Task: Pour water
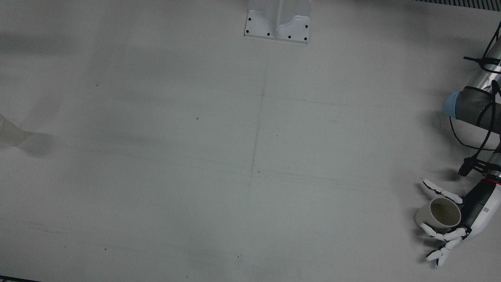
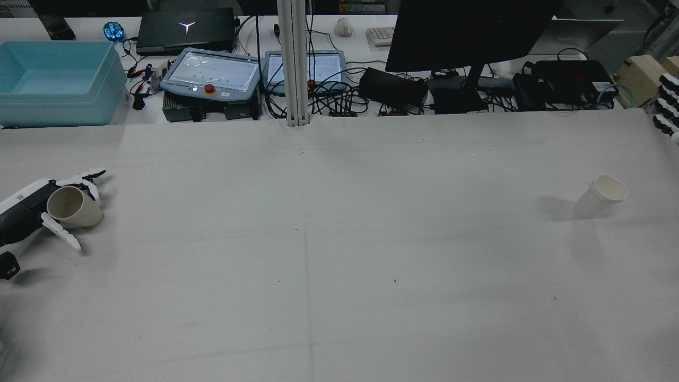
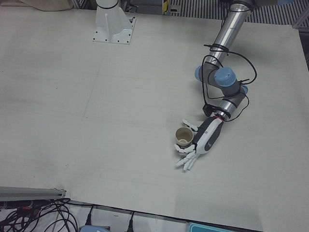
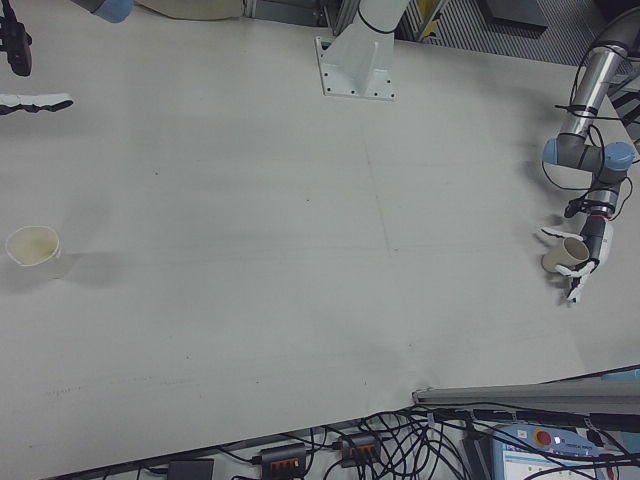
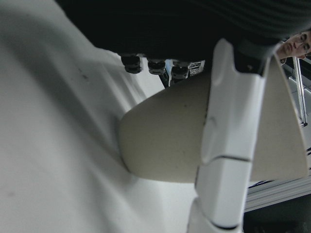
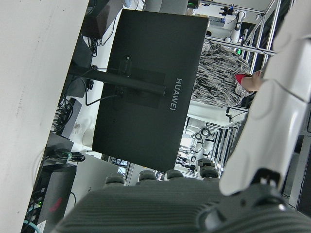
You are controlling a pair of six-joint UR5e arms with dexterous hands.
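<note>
L hand (image 3: 203, 140): at table's far-left edge in rear view, fingers (image 1: 440, 191) spread round beige cup, not clearly clamped; looks apart.
Beige cup (image 1: 440, 214): upright on table (image 2: 339, 265), between L hand's fingers, mouth up; one finger crosses its wall in L hand view.
White cup (image 2: 599, 196): stands alone, right side in rear view, well apart from beige cup.
R hand (image 2: 667, 109): only fingertips show at right edge, off the table's far corner; holds nothing, fingers side by side, can't tell if closed.
Monitor (image 2: 467, 32): beyond the table, far.
</note>
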